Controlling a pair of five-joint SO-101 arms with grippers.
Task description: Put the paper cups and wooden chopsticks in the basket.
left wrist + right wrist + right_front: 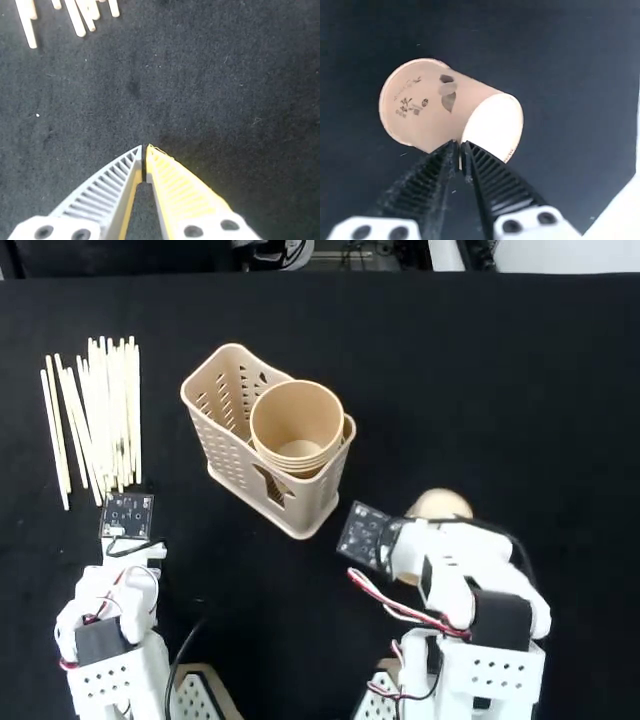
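Paper cup (430,115) tan, standing upside down, small dark marks printed.

There was one basket (238,462). The paper cups came as one nested stack (297,425) standing inside it, at least three rims deep with the exact count unclear, plus one single cup (432,117) standing loose. The wooden chopsticks (96,415) numbered over a dozen, too bunched to count exactly.

Robotics lab bench, by the look. Worktop (540,390) is draped in black cloth. Two small white hobby-type arms, left arm (105,635) and right arm (480,625), carry exposed wires and circuit boards. Loose cables (290,252) lie past the far edge.
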